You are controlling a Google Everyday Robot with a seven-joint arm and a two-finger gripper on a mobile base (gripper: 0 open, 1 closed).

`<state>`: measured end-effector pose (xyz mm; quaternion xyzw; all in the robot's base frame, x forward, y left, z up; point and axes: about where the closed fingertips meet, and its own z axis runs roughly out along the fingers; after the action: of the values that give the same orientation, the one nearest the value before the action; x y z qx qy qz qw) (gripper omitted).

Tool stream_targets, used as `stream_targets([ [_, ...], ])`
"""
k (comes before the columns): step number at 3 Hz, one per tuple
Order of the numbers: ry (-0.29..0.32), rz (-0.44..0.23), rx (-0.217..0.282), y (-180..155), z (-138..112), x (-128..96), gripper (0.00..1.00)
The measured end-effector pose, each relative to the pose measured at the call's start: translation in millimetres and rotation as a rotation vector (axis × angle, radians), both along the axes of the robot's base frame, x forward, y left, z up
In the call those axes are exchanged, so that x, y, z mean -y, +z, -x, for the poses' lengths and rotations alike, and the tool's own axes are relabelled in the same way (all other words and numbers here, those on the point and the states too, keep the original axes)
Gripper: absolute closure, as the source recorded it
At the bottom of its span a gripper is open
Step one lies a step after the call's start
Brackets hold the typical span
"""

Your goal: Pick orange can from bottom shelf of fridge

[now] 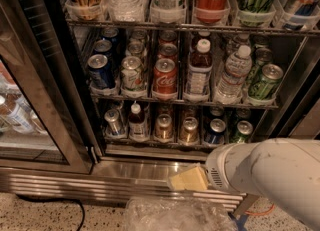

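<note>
The fridge [130, 167] stands open before me. Its bottom shelf [150, 142] holds a row: a silver can, a small bottle [136, 122], an orange can [163, 126], a second coppery can [189, 130] beside it, a dark blue can [216, 130] and a green can [243, 131]. My gripper [188, 179] is at the end of the white arm [270, 175]. It sits outside the fridge, in front of the steel sill, below the coppery cans and apart from them. It holds nothing that I can see.
The glass door [35, 100] at left is shut. The middle rack [175, 100] carries cans and bottles, with mostly cans above. Crumpled clear plastic [170, 215] lies on the floor under the gripper. A black cable [50, 204] runs along the floor at left.
</note>
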<state>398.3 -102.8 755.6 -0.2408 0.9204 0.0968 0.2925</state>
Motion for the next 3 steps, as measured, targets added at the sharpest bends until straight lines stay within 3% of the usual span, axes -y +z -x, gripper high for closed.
stream_targets([
  [1, -0.072, -0.038, 0.012, -16, -13, 5, 0.0],
  [2, -0.141, -0.036, 0.077, -40, -26, 18, 0.0],
  [3, -0.216, -0.035, 0.203, -29, -39, 49, 0.0],
])
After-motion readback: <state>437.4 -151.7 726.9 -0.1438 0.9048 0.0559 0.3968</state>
